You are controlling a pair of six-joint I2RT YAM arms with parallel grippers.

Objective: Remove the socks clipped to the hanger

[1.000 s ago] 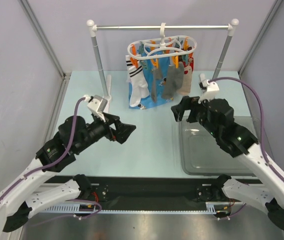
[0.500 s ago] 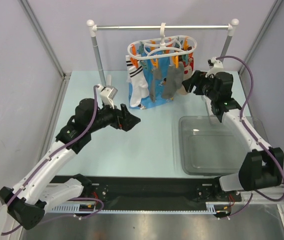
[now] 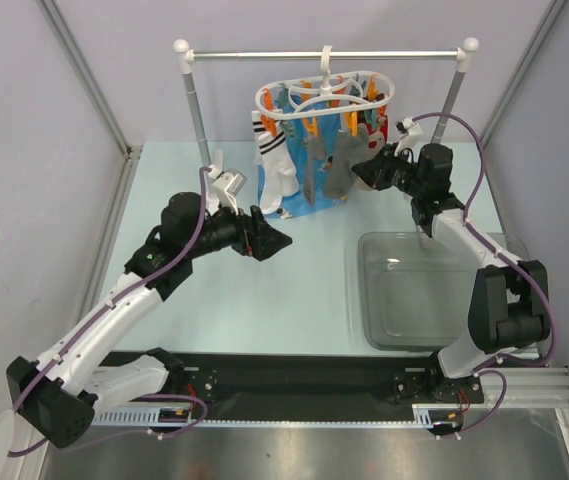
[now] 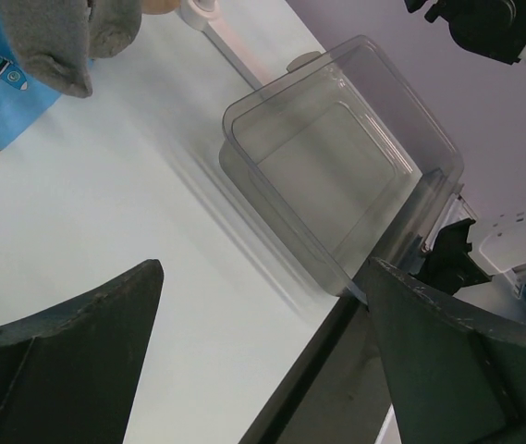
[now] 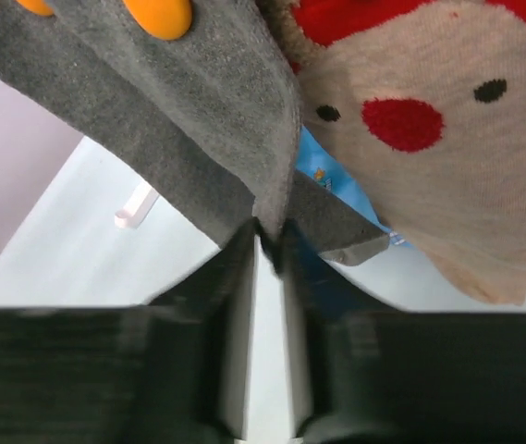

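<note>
Right wrist view shows the right gripper (image 5: 267,250) drawn nearly together on the side edge of the grey sock (image 5: 198,120). Only a thin fold of fabric is caught at the very fingertips, while the sock rises above the fingers to an orange clip (image 5: 156,11). A bite this shallow could be lost as soon as a pull is begun, and the sock would be left on the hanger (image 3: 324,95) above the hand. If the hold is kept but the clip is not overcome, the whole ring could be dragged toward the hand and set swinging. Its hook could even be lifted off the rail (image 3: 264,54), since nothing is seen steadying it. The beige sock (image 5: 429,157) with red marks hangs just beside the fingers, though whether it touches the grey one cannot be told. The blue cloth (image 5: 327,176) lies just behind them, and either could be snagged or carried along by a pull made at an angle. The left gripper (image 4: 264,277) is held wide apart with nothing in it, raised and apart from the hanger, with the clear bin (image 4: 327,166) beyond its fingers. No quick help is likely from it if the ring is tipped.
</note>
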